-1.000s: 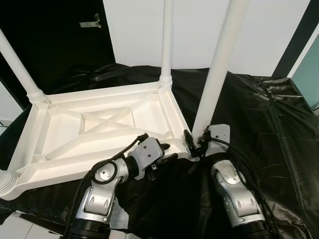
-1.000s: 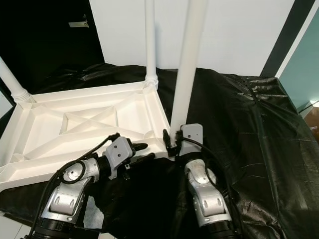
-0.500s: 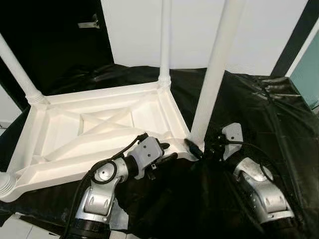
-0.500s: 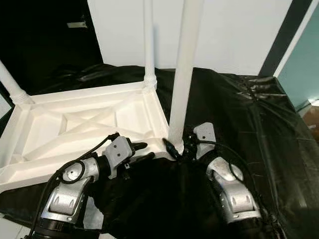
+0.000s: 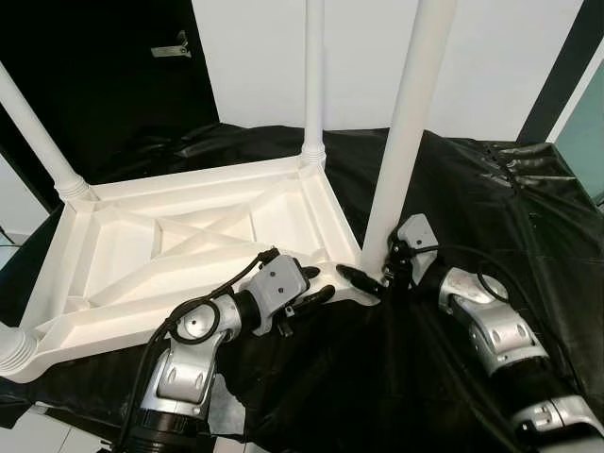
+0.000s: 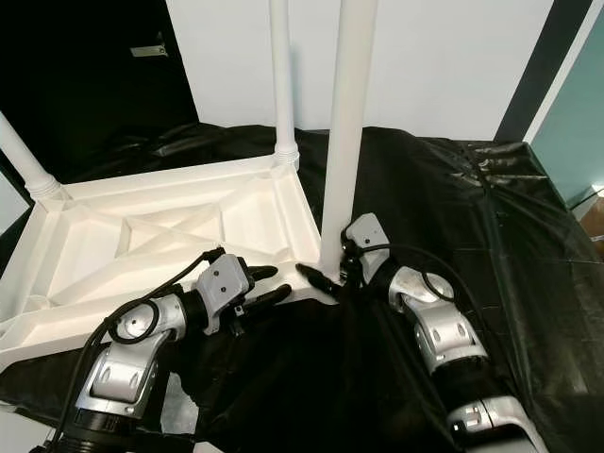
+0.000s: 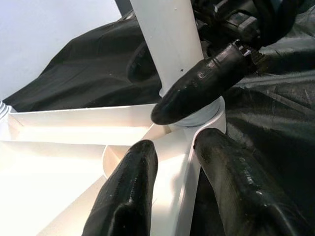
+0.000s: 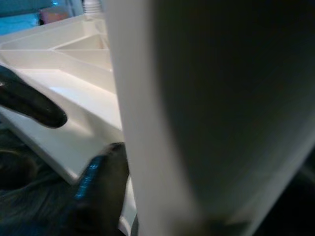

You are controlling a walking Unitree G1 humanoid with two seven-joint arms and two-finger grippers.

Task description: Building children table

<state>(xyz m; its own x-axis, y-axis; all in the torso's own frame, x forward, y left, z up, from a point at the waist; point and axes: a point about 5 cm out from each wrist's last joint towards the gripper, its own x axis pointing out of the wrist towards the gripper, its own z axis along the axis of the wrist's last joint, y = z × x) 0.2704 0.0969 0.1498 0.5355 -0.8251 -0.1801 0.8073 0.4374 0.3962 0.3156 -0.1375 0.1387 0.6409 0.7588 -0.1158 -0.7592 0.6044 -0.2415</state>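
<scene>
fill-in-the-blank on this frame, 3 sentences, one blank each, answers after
1. The white tabletop lies upside down on a ____ plastic sheet.
2. The right gripper is at the base of the near table leg, which stands ____ in its corner socket.
3. The left gripper has its fingers astride the tabletop's near ____, beside that corner.

Missing words: black; upright; edge
</scene>
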